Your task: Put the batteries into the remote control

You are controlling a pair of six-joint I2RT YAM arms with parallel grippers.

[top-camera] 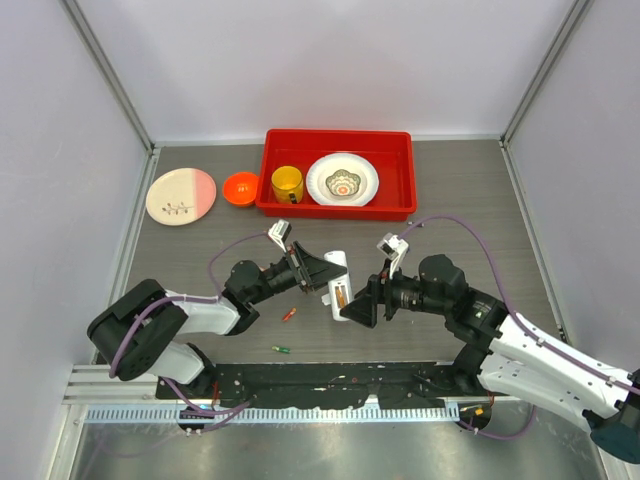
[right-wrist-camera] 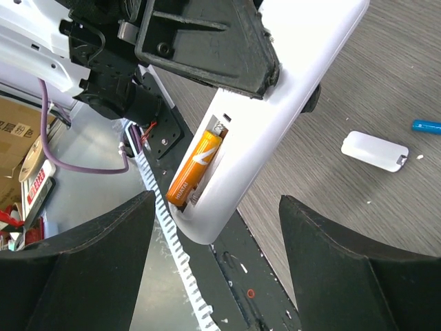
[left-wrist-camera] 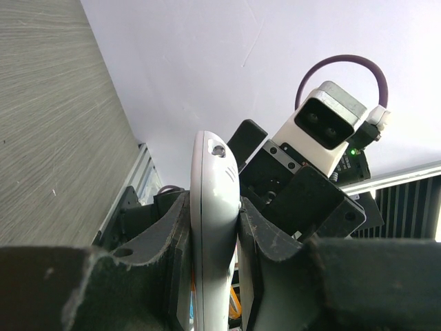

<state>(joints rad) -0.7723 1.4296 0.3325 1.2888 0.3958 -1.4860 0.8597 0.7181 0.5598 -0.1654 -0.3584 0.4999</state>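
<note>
My left gripper is shut on the white remote control and holds it above the table. The left wrist view shows the remote control edge-on, clamped between both fingers. An orange battery lies in the open compartment of the remote control. My right gripper is open, its fingers on either side of the remote's lower end without touching it. A white back cover and a blue battery lie on the table beyond. A red battery and a green battery lie near the front edge.
A red tray at the back holds a yellow cup and a patterned white plate. Left of it stand an orange bowl and a pink-and-white plate. White walls enclose the table.
</note>
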